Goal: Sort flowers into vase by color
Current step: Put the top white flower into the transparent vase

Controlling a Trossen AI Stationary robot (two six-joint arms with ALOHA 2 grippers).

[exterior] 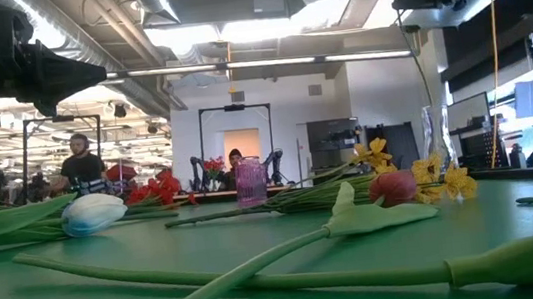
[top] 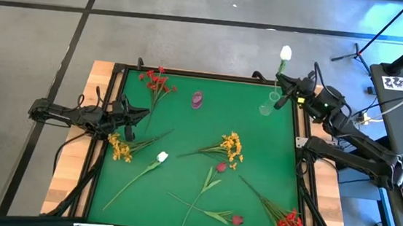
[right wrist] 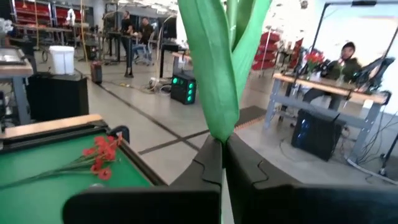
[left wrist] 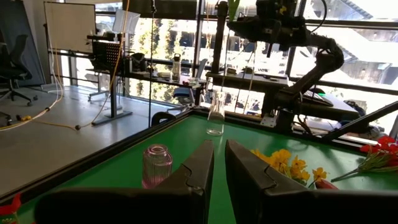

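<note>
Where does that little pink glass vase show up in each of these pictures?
High view: pink vase at the mat's far middle.
Low view: centre, behind the stems.
Left wrist view: just beyond the left gripper, at.
Right wrist view: not in it.
Shared landmark: the clear vase.

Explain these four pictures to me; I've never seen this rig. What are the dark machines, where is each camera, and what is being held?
Two robot arms work at a green table. One camera looks straight down, one sits at table height, and one rides on each wrist. The right gripper is shut on a white flower by its stem, above a clear vase. The left gripper hangs at the left edge, holding nothing. A pink vase stands on the table, with red, yellow, white and dark red flowers lying around.
</note>
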